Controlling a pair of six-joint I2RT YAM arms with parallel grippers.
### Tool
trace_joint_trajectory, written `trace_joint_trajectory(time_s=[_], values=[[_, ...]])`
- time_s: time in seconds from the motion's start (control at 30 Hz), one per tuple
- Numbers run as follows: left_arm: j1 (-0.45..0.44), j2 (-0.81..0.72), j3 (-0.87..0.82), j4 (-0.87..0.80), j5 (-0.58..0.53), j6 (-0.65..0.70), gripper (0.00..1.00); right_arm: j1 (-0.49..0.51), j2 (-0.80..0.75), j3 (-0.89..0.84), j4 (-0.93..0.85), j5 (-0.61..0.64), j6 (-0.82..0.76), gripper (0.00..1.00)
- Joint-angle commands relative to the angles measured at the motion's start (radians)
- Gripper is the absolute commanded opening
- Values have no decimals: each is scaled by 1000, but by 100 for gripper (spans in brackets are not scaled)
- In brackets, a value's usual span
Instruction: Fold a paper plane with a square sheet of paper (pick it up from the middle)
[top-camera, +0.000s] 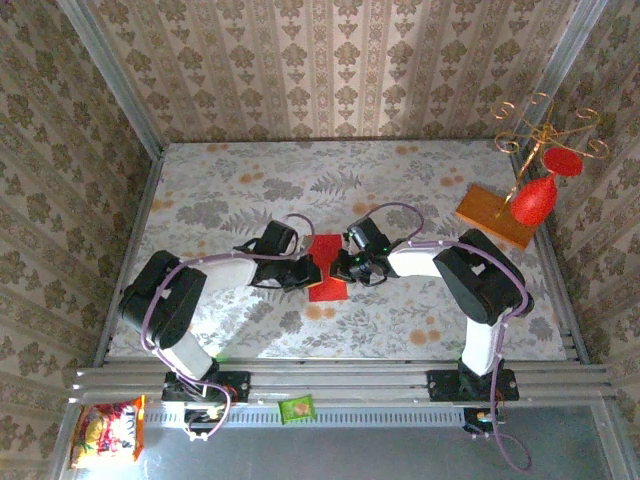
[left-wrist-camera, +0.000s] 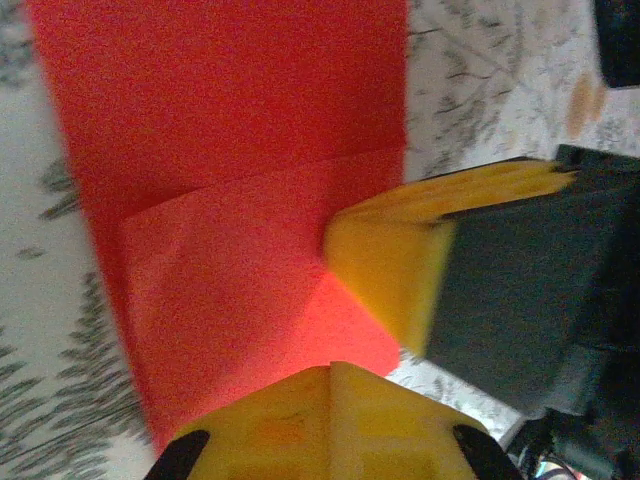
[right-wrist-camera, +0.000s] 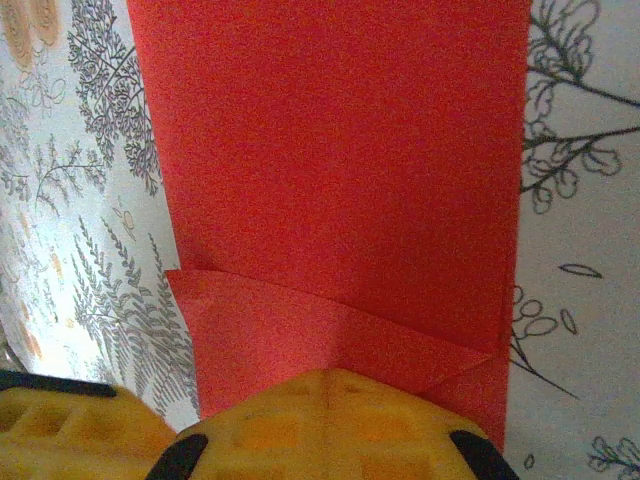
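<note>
No wording is legible; print on the snack packet (top-camera: 105, 432) at seven o'clock and the green packet (top-camera: 297, 408) at six is too small.

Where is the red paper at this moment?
In the top view, the red paper lies mid-table, between the left gripper and the right gripper.
</note>
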Motion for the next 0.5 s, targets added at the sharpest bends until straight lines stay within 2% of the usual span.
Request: trace_joint_trajectory(time_s=[0.0, 0.2, 0.47], values=[[-17, 50, 39, 3, 20, 43, 0, -4, 34, 16, -68, 35, -3, 3], [-18, 98, 32, -6, 27, 58, 0, -4, 42, 27, -107, 48, -6, 3], [-18, 69, -50, -104, 11, 109, 0, -10, 53, 56, -193, 91, -21, 3]])
